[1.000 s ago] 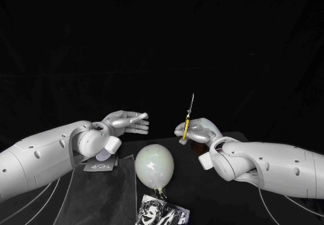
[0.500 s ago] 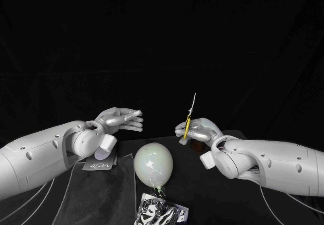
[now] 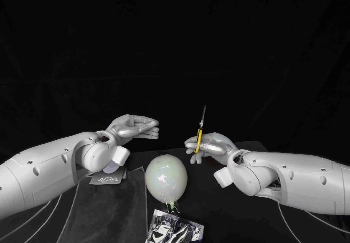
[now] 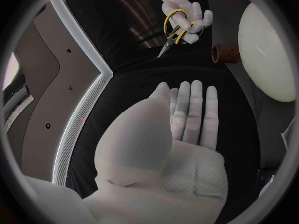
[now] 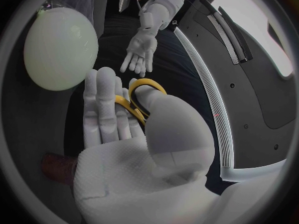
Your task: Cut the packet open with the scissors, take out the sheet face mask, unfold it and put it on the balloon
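Two hands: both are raised above the table [image 3: 226,217], well apart, with the balloon [image 3: 166,177] below and between them.
Left hand [image 3: 135,127]: released; the palm is empty and the fingers are extended. It sits to the far left of the balloon.
Right hand [image 3: 212,145]: grasping the scissors [image 3: 198,136] by the yellow handles. The blades point up and are close together.
Packet [image 3: 173,230]: lies flat at the near edge, just near of the balloon's knot. Neither hand touches it, and no cut can be made out.
Step in hand: judged to be holding the scissors up, ahead of the cut.
Method: bring the empty left hand down to the packet and pinch one end, so that a free strip stands clear. Present that strip to the blades and cut close to the seal, away from the mask inside. Keep the scissor tips pointed away from the balloon throughout.
Hazard: the blade tips are clear of the balloon, but contact would probably burst it.
Edges: the packet is close to the near table edge, so a sliding grasp could push it off. Lift it rather than drag it.
Open room: the space above and beyond the balloon is free, so make the cut there. A dark card [image 3: 109,178] lies under the left wrist, so route the descent near of it.
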Controlling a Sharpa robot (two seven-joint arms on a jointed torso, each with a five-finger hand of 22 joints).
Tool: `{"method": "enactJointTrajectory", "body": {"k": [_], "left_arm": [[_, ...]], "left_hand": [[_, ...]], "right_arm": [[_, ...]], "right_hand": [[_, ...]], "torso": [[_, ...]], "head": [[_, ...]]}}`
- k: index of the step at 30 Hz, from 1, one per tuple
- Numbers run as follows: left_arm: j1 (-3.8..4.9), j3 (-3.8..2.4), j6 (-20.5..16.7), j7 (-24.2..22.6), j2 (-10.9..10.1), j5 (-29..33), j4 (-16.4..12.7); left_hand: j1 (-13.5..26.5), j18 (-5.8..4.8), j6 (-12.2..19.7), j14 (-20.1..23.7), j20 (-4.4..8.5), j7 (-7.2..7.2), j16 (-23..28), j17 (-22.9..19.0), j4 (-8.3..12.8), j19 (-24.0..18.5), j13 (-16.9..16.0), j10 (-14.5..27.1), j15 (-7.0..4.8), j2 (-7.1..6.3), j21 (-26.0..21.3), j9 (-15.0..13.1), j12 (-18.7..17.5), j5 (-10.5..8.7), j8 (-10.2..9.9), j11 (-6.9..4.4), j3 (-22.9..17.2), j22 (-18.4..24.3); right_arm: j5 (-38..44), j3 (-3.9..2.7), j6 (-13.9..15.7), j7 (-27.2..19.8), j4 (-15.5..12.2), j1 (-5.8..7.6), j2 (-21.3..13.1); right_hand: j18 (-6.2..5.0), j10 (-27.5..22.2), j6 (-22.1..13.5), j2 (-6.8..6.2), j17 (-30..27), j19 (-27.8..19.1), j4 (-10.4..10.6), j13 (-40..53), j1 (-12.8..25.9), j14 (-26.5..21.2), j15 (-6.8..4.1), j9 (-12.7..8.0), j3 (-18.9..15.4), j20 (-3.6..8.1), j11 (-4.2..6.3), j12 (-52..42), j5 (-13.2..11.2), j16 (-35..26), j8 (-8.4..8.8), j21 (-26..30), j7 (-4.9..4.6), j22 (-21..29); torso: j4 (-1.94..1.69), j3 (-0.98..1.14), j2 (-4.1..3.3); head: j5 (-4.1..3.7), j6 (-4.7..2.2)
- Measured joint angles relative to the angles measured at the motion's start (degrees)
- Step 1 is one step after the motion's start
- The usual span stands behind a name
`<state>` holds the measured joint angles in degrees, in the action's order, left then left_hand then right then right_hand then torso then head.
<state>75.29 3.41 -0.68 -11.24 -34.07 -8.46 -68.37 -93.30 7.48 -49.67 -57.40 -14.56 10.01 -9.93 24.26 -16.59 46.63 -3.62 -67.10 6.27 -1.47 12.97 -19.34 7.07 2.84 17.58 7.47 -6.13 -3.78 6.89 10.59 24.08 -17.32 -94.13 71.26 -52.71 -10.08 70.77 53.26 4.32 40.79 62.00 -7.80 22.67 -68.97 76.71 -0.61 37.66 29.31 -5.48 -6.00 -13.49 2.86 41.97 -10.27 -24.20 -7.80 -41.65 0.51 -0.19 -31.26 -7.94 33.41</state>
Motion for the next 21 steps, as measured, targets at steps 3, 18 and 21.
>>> {"method": "enactJointTrajectory", "body": {"k": [3,18,21], "left_arm": [[-0.01,-0.10,0.0,-1.0,1.2,-0.5,1.3],[-0.09,-0.25,5.5,-1.8,6.7,0.0,5.2],[-0.38,-0.26,7.7,-1.4,7.0,0.0,5.2]], "left_hand": [[1.2,-0.01,0.0,0.0,-0.62,0.04,0.2,-0.1,0.0,-1.2,0.0,0.0,-0.01,-0.54,-0.8,0.5,-0.6,0.00,-0.5,0.00,0.0,0.1],[7.7,-0.01,5.2,8.2,-2.14,1.05,5.8,-3.0,0.2,-6.9,0.0,10.3,4.08,-3.52,-4.4,2.6,-3.5,0.01,-5.0,4.12,6.3,0.1],[7.9,-0.01,5.6,9.1,-2.15,1.08,6.2,-3.5,0.1,-7.8,0.0,12.0,4.31,-3.74,-4.8,2.8,-3.5,0.01,-5.5,4.28,7.3,0.1]], "right_arm": [[-0.7,0.01,-1.6,0.4,-0.6,0.08,0.0],[-2.0,-0.02,-12.0,3.5,-1.6,0.83,1.4],[-2.0,-0.04,-13.7,3.8,-1.9,1.00,1.5]], "right_hand": [[0.02,0.0,1.1,-0.01,15.8,2.0,0.2,14.8,0.0,4.3,-0.72,2.0,-0.1,0.94,0.00,-0.9,0.0,16.6,-3.21,-2.0,0.38,-1.3],[0.04,0.7,0.5,-1.25,34.3,5.2,17.3,45.4,3.9,7.2,-4.30,22.8,-7.7,3.82,0.73,-20.6,-0.1,41.7,-21.89,-7.6,3.29,-6.2],[0.03,1.1,0.4,-1.24,34.3,4.9,20.0,45.5,3.9,7.2,-4.33,26.6,-9.3,3.71,1.07,-20.9,-0.1,42.1,-24.41,-8.1,3.96,-6.8]], "torso": [[0.05,-0.01,-0.02],[0.00,-0.02,-0.03],[-0.01,-0.04,-0.03]], "head": [[0.04,-0.03],[0.56,-0.19],[0.63,-0.19]]}}
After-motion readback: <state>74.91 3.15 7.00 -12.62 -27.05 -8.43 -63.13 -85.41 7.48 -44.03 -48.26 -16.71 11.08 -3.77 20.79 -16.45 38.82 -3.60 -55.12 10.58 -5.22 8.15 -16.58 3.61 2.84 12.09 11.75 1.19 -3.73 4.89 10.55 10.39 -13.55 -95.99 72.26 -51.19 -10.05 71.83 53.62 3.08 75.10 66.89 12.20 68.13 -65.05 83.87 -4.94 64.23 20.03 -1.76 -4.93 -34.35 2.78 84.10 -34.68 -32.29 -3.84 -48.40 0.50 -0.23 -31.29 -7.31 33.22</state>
